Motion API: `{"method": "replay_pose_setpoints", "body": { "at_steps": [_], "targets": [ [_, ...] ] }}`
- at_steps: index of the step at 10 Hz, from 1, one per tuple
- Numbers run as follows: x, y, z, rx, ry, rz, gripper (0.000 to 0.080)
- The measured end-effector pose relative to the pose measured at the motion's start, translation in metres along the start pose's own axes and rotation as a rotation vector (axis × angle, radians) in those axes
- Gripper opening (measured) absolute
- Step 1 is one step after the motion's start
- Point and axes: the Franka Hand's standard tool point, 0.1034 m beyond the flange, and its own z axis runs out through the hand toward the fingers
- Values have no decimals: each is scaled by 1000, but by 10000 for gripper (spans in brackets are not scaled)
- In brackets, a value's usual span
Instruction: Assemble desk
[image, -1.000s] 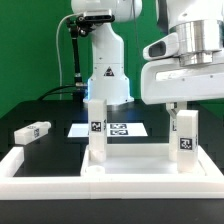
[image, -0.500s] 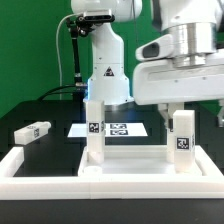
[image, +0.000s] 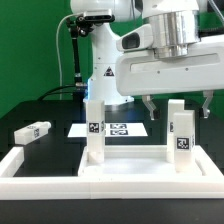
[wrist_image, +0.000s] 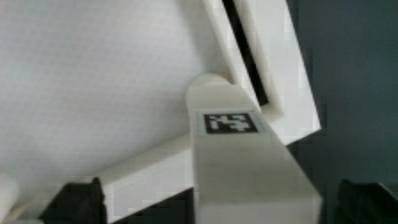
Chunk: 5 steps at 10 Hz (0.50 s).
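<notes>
Here — three leg posts (image: 95, 130) upright on panel (image: 130, 168).

The gripper (image: 176, 104) is hanging with jaws spread wide, gripping nothing, above the panel (image: 130, 158). 3 leg posts (image: 95, 131) (image: 179, 134) are standing upright on it. A 4th leg (image: 32, 131) is lying on the table beside the marker board (image: 113, 129).

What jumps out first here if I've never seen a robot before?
The big white gripper fills the upper part of the exterior view, its jaws open and empty above the desk panel. Three tagged leg posts stand upright on it, and a loose post lies at the exterior view's left.
</notes>
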Motion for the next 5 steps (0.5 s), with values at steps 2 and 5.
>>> {"method": "replay_pose_setpoints", "body": {
  "at_steps": [2, 5],
  "targets": [
    [6, -8, 8, -6, 25, 8, 649],
    [2, -9, 12, -8, 20, 35, 617]
  ]
}}
